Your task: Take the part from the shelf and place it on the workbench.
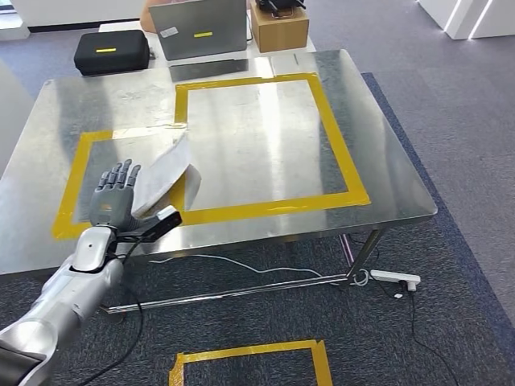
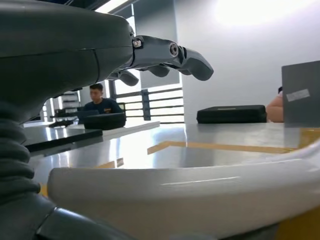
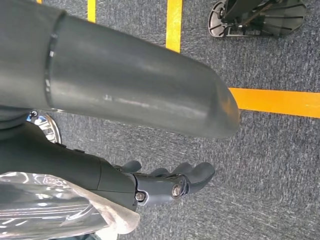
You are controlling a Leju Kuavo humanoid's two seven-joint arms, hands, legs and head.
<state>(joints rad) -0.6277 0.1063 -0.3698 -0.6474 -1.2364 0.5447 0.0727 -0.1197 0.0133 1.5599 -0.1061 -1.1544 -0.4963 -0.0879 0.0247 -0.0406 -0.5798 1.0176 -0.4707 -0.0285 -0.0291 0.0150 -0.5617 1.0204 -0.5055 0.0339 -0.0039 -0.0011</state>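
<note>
Resting at seven o'clock on the steel workbench (image 1: 255, 145), the white curved part (image 1: 165, 173) is lying under the left hand (image 1: 113, 195), fingers spread above it; placement is looking nearly done, withdrawal remaining.

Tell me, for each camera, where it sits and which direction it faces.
Head view: high on the body, looking down at the workbench; left hand beside the part.
Left wrist view: behind the left hand, looking across the bench; shares the part.
Right wrist view: on the hanging arm, facing the carpet; right hand.
</note>
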